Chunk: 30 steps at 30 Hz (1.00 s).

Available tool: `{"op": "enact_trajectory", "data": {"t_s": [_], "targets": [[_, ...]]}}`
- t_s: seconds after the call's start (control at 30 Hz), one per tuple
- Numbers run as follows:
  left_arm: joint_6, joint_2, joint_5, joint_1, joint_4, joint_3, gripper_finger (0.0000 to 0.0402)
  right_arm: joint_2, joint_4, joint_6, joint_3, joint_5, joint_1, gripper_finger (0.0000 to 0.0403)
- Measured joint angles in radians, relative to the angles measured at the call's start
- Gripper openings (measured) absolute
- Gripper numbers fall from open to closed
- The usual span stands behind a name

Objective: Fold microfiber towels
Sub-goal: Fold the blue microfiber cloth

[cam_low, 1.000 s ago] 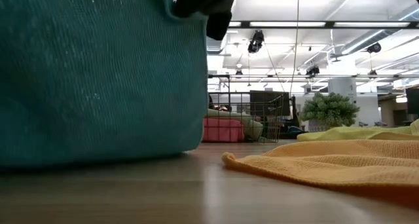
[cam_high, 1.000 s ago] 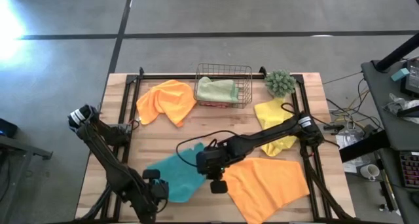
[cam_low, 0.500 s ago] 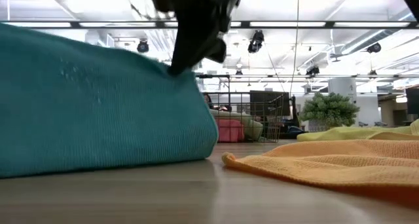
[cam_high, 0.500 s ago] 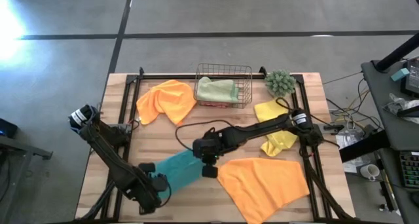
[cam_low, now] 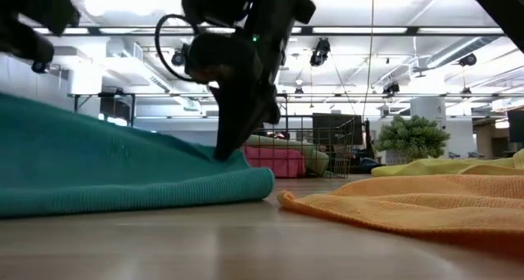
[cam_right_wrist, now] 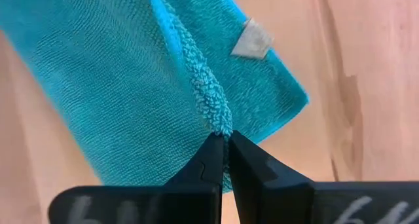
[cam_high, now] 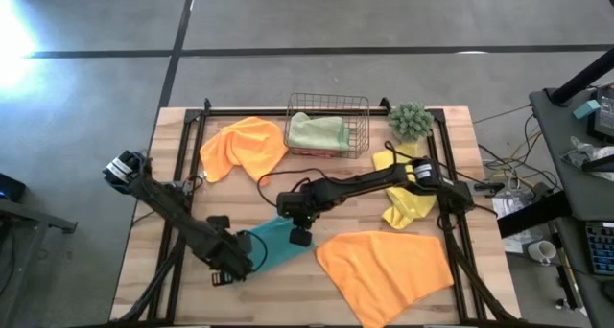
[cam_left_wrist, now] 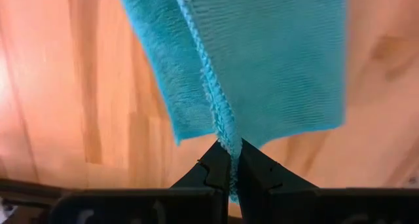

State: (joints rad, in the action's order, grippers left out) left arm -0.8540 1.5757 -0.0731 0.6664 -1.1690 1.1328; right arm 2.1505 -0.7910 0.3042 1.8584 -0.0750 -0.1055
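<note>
My own arms cover part of the teal towel (cam_high: 273, 248), the pink towel (cam_low: 278, 162) is mostly hidden in the wire basket (cam_high: 329, 124), and the big orange towel (cam_low: 409, 206) runs off the low view's edge.

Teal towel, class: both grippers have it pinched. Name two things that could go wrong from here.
1. Each gripper, left gripper and right gripper, pinches only a thin edge of the teal towel; it might slip free.
2. The orange towel lies close beside it, so the teal cloth could drag over it.
</note>
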Motion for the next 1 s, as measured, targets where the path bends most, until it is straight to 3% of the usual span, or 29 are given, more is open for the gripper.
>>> {"op": "enact_trajectory", "data": {"t_s": [0.27,0.43,0.83,1.0], "targets": [[-0.003,0.000,-0.046,-0.017,0.039,-0.103,0.0003,0.018,0.023,-0.001,0.001,-0.002,0.019,0.0008],[0.002,0.001,-0.047,-0.017,0.063,-0.112,0.0028,0.018,0.024,0.010,0.001,0.006,0.031,0.0021],[-0.004,0.001,-0.065,-0.018,0.059,-0.112,0.0147,0.011,0.017,0.011,0.001,0.007,0.055,0.0134],[-0.004,-0.002,-0.104,-0.019,0.046,-0.083,0.0168,-0.046,-0.006,0.005,0.002,-0.013,0.049,0.0166]]}}
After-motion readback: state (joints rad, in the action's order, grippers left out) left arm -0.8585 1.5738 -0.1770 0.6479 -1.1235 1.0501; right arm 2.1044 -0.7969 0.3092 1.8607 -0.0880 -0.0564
